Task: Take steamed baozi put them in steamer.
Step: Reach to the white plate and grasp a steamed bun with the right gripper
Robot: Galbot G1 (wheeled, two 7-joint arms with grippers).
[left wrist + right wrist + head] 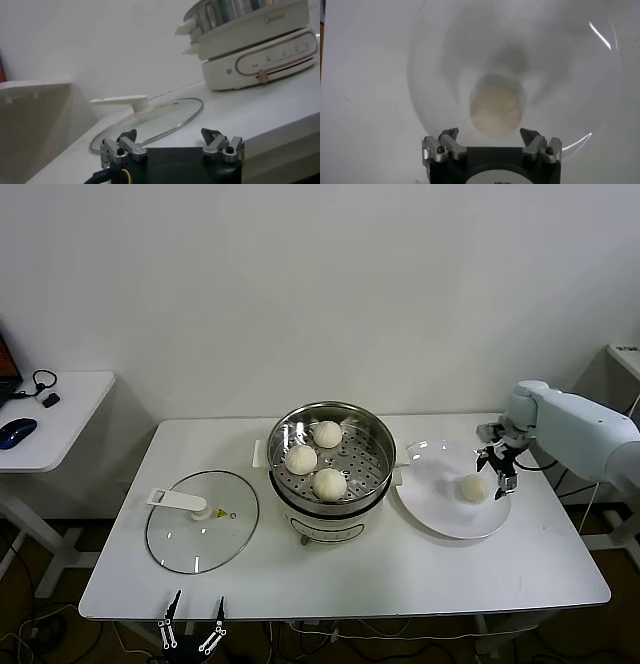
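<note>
I've got the white rectangular table (400,569) filling the head view. Dead centre on it sits the round shiny stainless-steel steamer (330,446) on its cream-white electric base (260,55), perforated tray visible inside. Three cream-white pleated baozi lie in the tray: one at 12 o'clock (327,434), one at 9 o'clock (301,459), one at 6 o'clock (329,483).

At 9 o'clock of the steamer, just beside it, the round glass lid (202,535) with white handle (176,499) lies flat on the table. At 3 o'clock of the steamer, near its side handle, is the flat white round plate (440,504). The fourth cream-white baozi (496,110) sits on the plate, toward its 2 o'clock side.

My right gripper (497,469) hangs directly above that bun, fingers spread wide, bun framed between the fingertips in the right wrist view, nothing gripped. I can't tell if the tips touch the plate.

Left gripper (172,145) is parked low at the table's near edge, 6 o'clock of the lid, fingers apart, empty.
</note>
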